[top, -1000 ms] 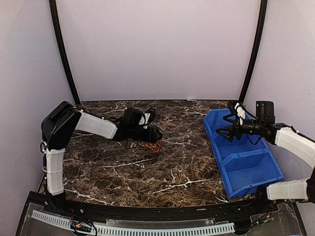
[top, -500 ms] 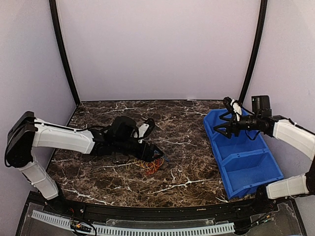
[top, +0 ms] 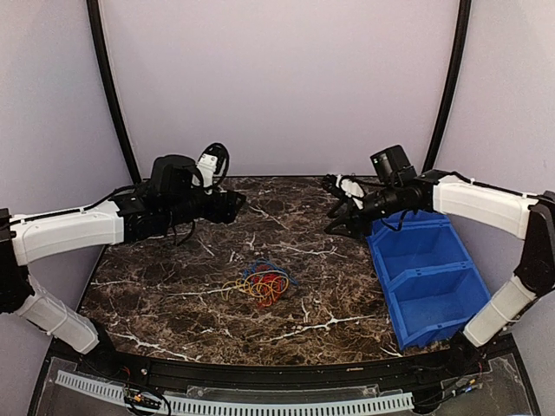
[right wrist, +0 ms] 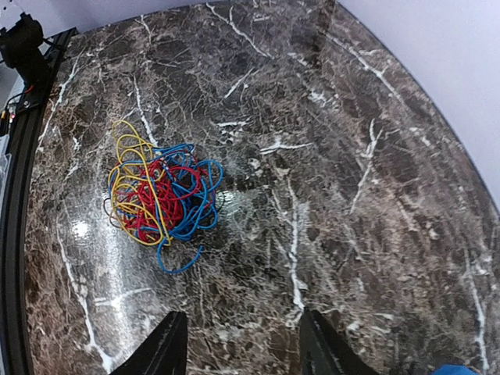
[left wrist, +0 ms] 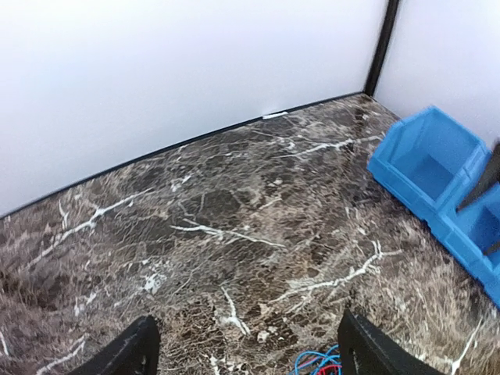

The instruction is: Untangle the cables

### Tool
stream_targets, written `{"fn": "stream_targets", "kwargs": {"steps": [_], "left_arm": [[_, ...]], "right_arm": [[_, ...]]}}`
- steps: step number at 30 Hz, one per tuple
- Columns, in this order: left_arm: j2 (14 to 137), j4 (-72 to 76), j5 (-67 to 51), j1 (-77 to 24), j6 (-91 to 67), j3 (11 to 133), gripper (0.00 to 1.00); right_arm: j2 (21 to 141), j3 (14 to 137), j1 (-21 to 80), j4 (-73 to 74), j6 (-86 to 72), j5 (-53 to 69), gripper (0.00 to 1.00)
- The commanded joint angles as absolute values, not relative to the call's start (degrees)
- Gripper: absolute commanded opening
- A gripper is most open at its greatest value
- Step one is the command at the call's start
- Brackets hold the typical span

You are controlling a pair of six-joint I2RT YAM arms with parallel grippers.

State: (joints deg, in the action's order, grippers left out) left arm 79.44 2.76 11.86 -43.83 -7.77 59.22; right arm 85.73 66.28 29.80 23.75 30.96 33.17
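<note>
Several thin cables [top: 263, 284], blue, red and yellow, sit bunched in one small knot on the marble table [top: 173, 299], front and centre, with nothing touching them. They look light, soft and floppy, so the place to pinch is a stray outer loop at the edge — not the dense red middle. Further back, the left gripper [left wrist: 248, 344] and right gripper [right wrist: 242, 340] hover above the table — fingers spread, holding nothing.

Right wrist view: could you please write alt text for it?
A tangled bundle of blue, red and yellow cables lies left of centre on a dark marble table. The right gripper, open and empty, shows at the bottom edge.
</note>
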Motion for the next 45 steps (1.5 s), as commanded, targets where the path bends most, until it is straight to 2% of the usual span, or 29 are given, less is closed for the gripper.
{"fn": "stream_targets", "kwargs": {"steps": [1,5,10,14,18,20,21,24,26,34,37,41,45], "left_arm": [[79.33,5.57,0.11,-34.96,-12.89,56.15,0.77],[81.18,1.19,-4.18,-32.53,-12.84,57.05,0.60],[84.66,-3.05,-8.06,-32.43,-13.85,58.80,0.54],[87.86,-2.50,-14.34,-32.35,-16.70,58.87,0.50],[92.92,-3.71,-21.89,-32.34,-18.88,60.87,0.38],[95.08,-4.40,-25.30,-32.34,-19.53,61.77,0.35],[96.39,-4.81,-26.96,-32.34,-19.82,62.29,0.36],[98.42,-6.73,-29.27,-32.34,-19.82,63.55,0.46],[99.38,-7.94,-29.52,-32.34,-19.55,64.27,0.48],[103.06,-12.55,-32.37,-32.34,-18.82,66.79,0.42],[104.23,-13.48,-33.27,-32.42,-18.81,67.23,0.42],[104.71,-13.96,-32.93,-32.43,-18.85,67.50,0.48],[105.48,-13.26,-33.53,-32.43,-19.34,67.54,0.46]], "right_arm": [[93.10,72.52,35.63,29.01,32.32,29.56,0.45],[99.07,76.12,38.94,29.23,31.72,28.75,0.39],[104.94,81.91,42.97,32.53,30.98,27.83,0.39],[106.34,82.95,47.33,31.59,28.19,22.00,0.45],[106.62,82.38,50.40,29.72,25.62,17.88,0.46],[107.16,82.16,51.27,29.43,25.01,16.72,0.46],[107.35,81.99,51.63,29.28,24.96,16.25,0.46],[107.58,80.75,52.56,27.99,25.55,14.59,0.47],[107.73,80.15,52.85,27.05,25.69,13.86,0.48],[109.74,80.09,54.15,25.12,26.71,12.58,0.52],[109.86,79.20,54.40,23.84,26.86,12.44,0.51],[110.08,78.78,54.49,23.64,27.12,12.64,0.49],[110.13,78.20,54.71,23.41,28.01,12.01,0.46]]}}
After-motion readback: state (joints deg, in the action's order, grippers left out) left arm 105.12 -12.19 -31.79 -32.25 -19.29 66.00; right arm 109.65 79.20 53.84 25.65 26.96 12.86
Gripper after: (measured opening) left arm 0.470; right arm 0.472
